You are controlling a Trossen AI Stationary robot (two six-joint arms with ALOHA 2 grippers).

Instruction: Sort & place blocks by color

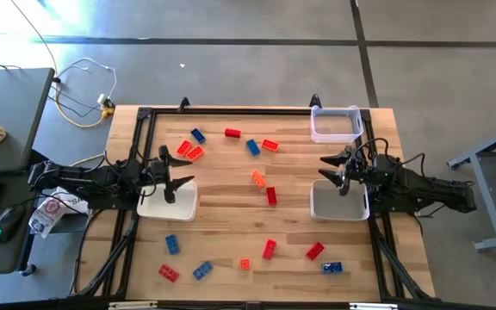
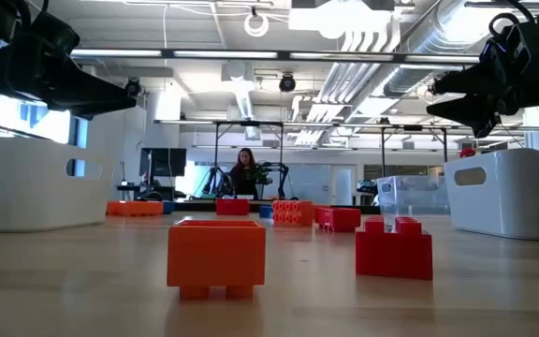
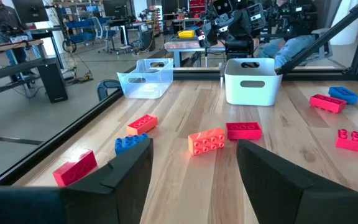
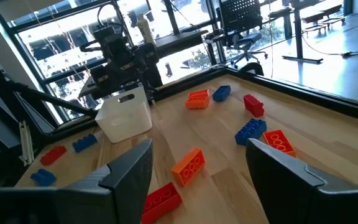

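The wooden table (image 1: pixel 231 215) has many small blocks spread over it, none of them in a tray. In the middle lies an orange block (image 1: pixel 257 178), and a red block (image 1: pixel 271 196) sits just beside it. Away from that orange block, toward the far edge of the table, are a red block (image 1: pixel 232 133), a blue block (image 1: pixel 252 147), a blue block (image 1: pixel 198 135) and an orange block (image 1: pixel 269 145). Toward the near edge are more red, blue and orange blocks, well apart from the orange middle block. The left tool (image 1: pixel 182 172) hangs over a white tray (image 1: pixel 168 207), to the left of the orange middle block, and its two fingers are spread wide with nothing between them. The right tool (image 1: pixel 331 169) hangs over another white tray (image 1: pixel 338 205), to the right of that block, and its fingers are spread wide too, holding nothing. A clear tray (image 1: pixel 335 125) sits at the far right corner.
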